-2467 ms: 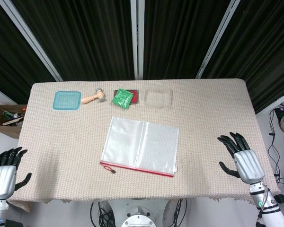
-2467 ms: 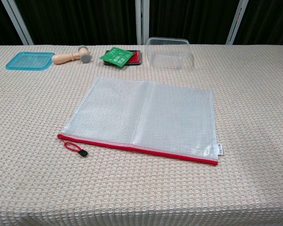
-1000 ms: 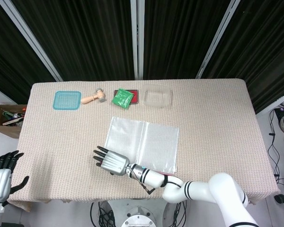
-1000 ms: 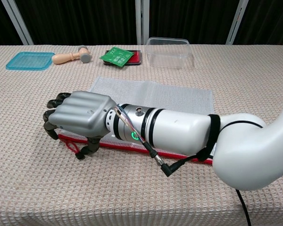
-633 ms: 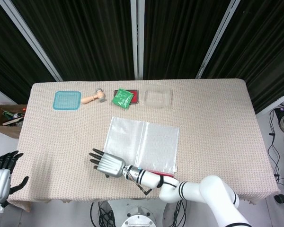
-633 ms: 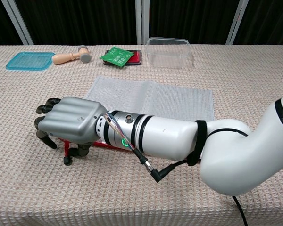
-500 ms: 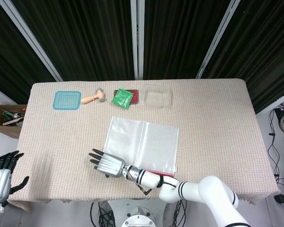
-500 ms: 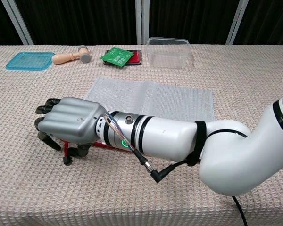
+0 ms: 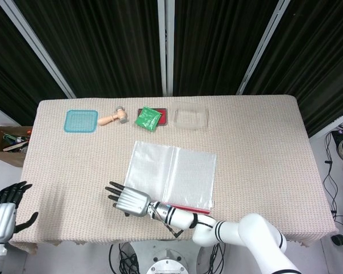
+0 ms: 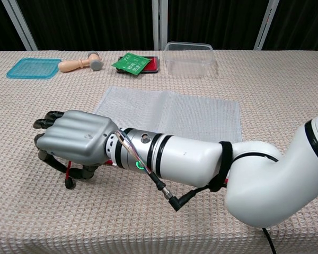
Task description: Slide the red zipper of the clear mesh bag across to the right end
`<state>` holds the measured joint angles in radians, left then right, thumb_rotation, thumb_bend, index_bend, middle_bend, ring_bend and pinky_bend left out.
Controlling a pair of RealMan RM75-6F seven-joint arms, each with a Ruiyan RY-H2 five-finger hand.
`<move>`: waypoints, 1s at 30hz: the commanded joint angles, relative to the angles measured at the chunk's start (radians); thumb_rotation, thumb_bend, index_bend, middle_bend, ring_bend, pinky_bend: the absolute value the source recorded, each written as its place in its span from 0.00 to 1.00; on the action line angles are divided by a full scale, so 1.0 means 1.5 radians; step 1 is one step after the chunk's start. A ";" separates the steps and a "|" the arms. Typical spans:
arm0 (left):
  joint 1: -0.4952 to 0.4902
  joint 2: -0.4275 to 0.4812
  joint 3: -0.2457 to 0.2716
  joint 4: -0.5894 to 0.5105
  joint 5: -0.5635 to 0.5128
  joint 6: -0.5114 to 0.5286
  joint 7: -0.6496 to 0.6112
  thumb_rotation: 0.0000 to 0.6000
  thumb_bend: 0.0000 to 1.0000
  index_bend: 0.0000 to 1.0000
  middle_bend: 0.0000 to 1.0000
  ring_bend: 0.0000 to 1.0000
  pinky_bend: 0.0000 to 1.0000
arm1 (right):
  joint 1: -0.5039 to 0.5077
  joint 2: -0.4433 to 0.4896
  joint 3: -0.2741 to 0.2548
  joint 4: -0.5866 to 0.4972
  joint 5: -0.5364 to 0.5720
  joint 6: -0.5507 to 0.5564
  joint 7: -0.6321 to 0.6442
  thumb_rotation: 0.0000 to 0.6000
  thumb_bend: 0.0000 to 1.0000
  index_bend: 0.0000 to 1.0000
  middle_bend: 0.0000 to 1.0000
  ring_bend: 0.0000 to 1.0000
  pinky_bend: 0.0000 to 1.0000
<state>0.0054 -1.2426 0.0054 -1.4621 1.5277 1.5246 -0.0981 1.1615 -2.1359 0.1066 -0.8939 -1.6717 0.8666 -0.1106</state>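
1. The right robot hand [image 10: 74, 142] pinches the red zipper [image 10: 69, 172] pull at the clear mesh bag [image 10: 169, 114]'s left end; the left robot hand [image 9: 4, 214] idles, fingers apart.
2. Dragging rightwards may slide the unpinned bag along the counter [image 10: 286, 95], or the pull may slip.

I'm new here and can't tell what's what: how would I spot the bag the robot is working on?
Look at the middle of the beige table: the clear mesh bag lies flat there, nearer the robot than the row of small things at the far edge. It is the only large see-through sheet, with a red zipper along its near edge under the right hand.
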 commanded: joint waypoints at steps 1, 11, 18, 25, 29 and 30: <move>-0.022 -0.003 0.001 0.007 0.015 -0.026 -0.035 1.00 0.23 0.18 0.12 0.10 0.13 | -0.019 0.019 -0.012 -0.023 -0.014 0.041 0.010 1.00 0.48 0.85 0.24 0.00 0.00; -0.153 -0.035 -0.016 0.050 0.079 -0.141 -0.253 1.00 0.23 0.21 0.12 0.10 0.13 | -0.082 0.137 -0.034 -0.167 -0.048 0.162 0.007 1.00 0.49 0.94 0.23 0.00 0.00; -0.241 -0.083 -0.018 0.083 0.130 -0.187 -0.323 1.00 0.24 0.27 0.12 0.10 0.13 | -0.103 0.197 -0.026 -0.247 -0.061 0.203 -0.017 1.00 0.49 0.95 0.23 0.00 0.00; -0.292 -0.113 -0.007 0.096 0.151 -0.212 -0.334 1.00 0.26 0.30 0.12 0.10 0.13 | -0.110 0.213 -0.022 -0.268 -0.069 0.211 -0.027 1.00 0.49 0.95 0.23 0.00 0.00; -0.305 -0.126 0.003 0.098 0.160 -0.204 -0.351 1.00 0.28 0.34 0.12 0.10 0.13 | -0.112 0.214 -0.021 -0.269 -0.072 0.216 -0.019 1.00 0.50 0.95 0.23 0.00 0.00; -0.307 -0.130 0.006 0.100 0.163 -0.202 -0.356 1.00 0.28 0.36 0.12 0.10 0.13 | -0.113 0.214 -0.020 -0.269 -0.071 0.217 -0.017 1.00 0.50 0.95 0.23 0.00 0.00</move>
<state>-0.4508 -1.4320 0.0099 -1.3155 1.7669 1.2166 -0.6255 0.9927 -1.8147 0.0759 -1.2968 -1.7786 1.1905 -0.1368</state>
